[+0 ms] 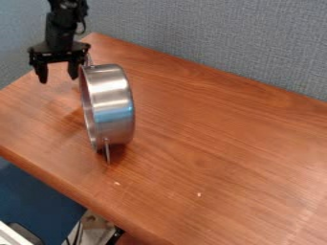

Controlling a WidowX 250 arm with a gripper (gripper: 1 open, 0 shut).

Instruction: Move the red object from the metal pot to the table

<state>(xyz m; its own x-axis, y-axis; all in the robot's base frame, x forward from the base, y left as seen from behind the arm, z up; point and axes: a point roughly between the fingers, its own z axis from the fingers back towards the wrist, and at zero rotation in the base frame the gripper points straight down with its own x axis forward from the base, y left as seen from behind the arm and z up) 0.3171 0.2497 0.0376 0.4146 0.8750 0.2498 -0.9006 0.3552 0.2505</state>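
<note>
The tool (57, 74) is hovering with its fingers spread apart, at about eleven o'clock from the metal pot (107, 105), which is lying on its side on the desk (211, 144). The red object is not showing; its place cannot be told.

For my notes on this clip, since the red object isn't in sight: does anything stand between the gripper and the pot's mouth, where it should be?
Nothing visible stands between the gripper and the mouth of the metal pot, which lies on its side. Whether the red object is inside, behind the wall, cannot be seen.
</note>
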